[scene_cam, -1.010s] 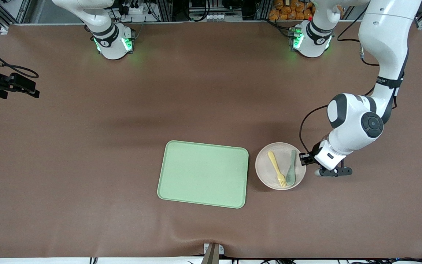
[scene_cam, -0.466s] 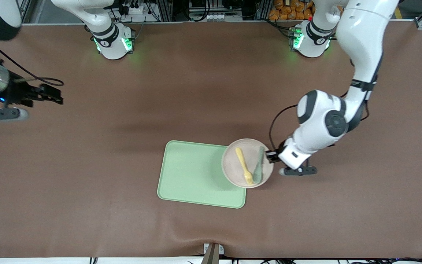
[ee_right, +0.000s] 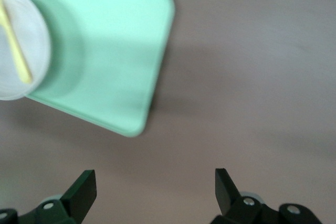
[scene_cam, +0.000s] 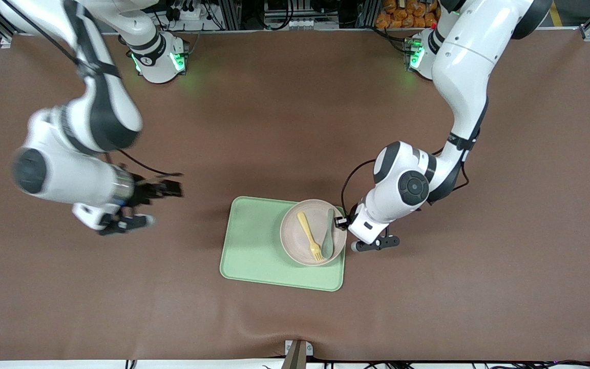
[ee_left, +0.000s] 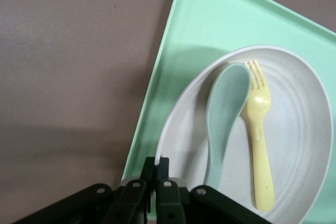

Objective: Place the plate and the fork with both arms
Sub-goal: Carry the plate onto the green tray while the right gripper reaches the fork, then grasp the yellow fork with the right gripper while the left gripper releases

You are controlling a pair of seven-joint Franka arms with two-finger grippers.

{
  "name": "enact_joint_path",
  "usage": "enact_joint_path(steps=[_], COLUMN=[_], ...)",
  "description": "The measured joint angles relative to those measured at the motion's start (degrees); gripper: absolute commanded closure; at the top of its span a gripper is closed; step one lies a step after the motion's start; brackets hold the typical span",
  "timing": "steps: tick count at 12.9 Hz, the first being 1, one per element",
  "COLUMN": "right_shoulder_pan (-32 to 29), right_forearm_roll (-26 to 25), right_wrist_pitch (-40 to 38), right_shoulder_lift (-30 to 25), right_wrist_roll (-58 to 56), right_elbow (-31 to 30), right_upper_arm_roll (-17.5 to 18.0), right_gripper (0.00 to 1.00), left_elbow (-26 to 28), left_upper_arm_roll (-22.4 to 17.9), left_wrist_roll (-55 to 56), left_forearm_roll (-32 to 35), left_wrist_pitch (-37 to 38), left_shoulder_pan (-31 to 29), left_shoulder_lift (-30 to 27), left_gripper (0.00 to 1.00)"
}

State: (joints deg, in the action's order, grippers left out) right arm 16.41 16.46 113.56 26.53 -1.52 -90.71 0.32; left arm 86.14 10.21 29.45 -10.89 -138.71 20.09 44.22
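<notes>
Moved: since half a second ago we see the plate carried from the tray's edge to well over the tray, and the right arm swung in from the table's end toward the tray.
Plate: it sits over the tray's end toward the left arm, overlapping the corner farther from the front camera; in the left wrist view its shadow falls on the tray, so we cannot tell whether the plate is resting on it or held just above.
Fork: the fork lies in the plate, tines toward the front camera, just beside the spoon; the left wrist view shows the fork and spoon touching near their heads.
Left gripper: the left gripper is at the plate's rim toward the left arm's end; in its wrist view the fingers are pinched together on that rim.
Right gripper: the right gripper hangs over bare table toward the right arm's end, well apart from the tray; its wrist view shows the fingers spread wide, holding nothing, with the tray and plate ahead.
Table: brown table under everything.
</notes>
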Motion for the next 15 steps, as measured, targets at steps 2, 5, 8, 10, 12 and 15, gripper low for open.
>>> enact_joint_path(steps=[2,5,8,10,12,15], right_shoulder_pan=[7.34,15.87,16.10,18.34,21.21,22.95], right_forearm_roll=[1.25,1.01,0.43,-0.67,-3.93,-6.86], right_wrist_pitch=[13.47,25.57,30.04,35.81,38.81,43.79], right_shoulder_lift=[6.08,12.67,14.87,18.05,21.80,27.04], right_wrist_roll=[1.51,6.59,-0.26,-2.71,-2.71,-2.69], right_elbow=[0.35,2.56,4.19,5.75,8.27,11.63], right_upper_arm_roll=[0.16,-0.35,-0.90,-0.69,-0.70,-0.75], right_gripper=[0.00,0.00,0.00,0.00,0.00,0.27], left_elbow=[-0.40,-0.64,-0.77,-1.77,-2.76,-3.67], left_upper_arm_roll=[-0.06,-0.06,-0.18,-0.34,-1.31,-3.88], left_wrist_roll=[1.37,2.09,2.09,2.16,2.98,3.59], left_forearm_roll=[0.00,0.00,0.00,0.00,0.15,4.05], left_wrist_pitch=[-2.59,-5.74,-7.33,-7.44,-2.71,11.81], left_shoulder_pan=[0.92,1.81,1.81,1.76,1.47,0.86], left_shoulder_lift=[2.18,3.99,4.39,3.86,0.81,-8.58], left_gripper=[1.00,0.62,0.00,0.00,0.00,0.00])
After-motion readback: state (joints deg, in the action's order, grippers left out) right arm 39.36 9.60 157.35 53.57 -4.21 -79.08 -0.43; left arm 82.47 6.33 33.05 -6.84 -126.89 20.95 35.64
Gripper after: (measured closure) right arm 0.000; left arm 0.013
